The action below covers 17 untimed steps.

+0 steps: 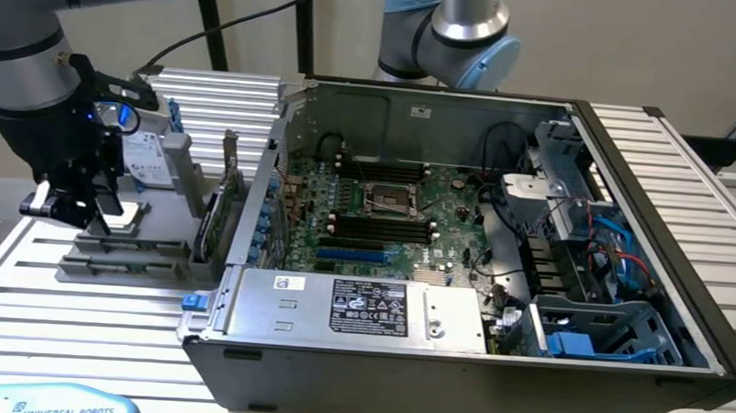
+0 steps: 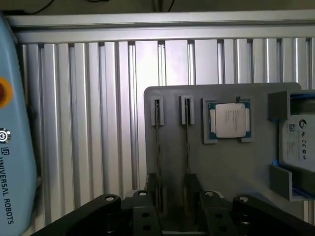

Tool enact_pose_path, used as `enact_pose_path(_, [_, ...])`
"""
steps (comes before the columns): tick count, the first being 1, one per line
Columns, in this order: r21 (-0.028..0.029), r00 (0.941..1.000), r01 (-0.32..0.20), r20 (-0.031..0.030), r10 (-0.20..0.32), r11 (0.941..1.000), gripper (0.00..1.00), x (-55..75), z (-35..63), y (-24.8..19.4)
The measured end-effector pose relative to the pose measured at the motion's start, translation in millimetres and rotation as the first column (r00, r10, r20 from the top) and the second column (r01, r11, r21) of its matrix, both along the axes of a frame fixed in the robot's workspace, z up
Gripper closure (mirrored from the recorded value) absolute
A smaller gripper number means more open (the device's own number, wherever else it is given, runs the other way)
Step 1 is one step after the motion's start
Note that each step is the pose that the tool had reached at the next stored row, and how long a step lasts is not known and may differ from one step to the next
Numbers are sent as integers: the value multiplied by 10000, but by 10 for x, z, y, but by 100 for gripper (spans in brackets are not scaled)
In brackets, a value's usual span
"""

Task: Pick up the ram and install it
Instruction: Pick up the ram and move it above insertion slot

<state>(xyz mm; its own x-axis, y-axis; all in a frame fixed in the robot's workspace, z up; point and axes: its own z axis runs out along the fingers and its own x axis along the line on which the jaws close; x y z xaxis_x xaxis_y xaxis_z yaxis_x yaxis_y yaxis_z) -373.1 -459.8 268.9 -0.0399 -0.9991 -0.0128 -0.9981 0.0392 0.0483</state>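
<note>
The arm's gripper (image 1: 80, 207) hangs over a gray parts tray (image 1: 159, 219) that sits on the slatted table (image 1: 82, 325), at 9 o'clock from the open computer case (image 1: 461, 357) in the exterior view. The wrist view shows the gripper (image 2: 173, 192) with its two dark fingers (image 2: 153, 189) set apart, bare tray between them and nothing held.

The ram (image 2: 187, 147) appears to be one of two thin strips standing on edge in the tray's grooves, with the second strip (image 2: 158, 147) just beside it. Seen edge-on, neither shows its chips. Each strip's long axis runs from a slotted end post toward the fingers. In the exterior view the grooves run roughly 9 to 3 o'clock, much the same line as the black memory slots (image 1: 374, 227) on the motherboard (image 1: 460, 196).

A processor (image 2: 229, 120) lies flat in the tray near the strips, and a hard drive (image 2: 298, 142) sits in a bracket beyond it.

The job reads as barely begun. The stick has not been lifted, the memory slots show no stick seated, and both the pick-up and the install are left to do.
</note>
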Motion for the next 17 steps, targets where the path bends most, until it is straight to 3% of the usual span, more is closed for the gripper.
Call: enact_pose_path(17, [0,9995,-320,-1,320,9995,62,0,-309,-66])
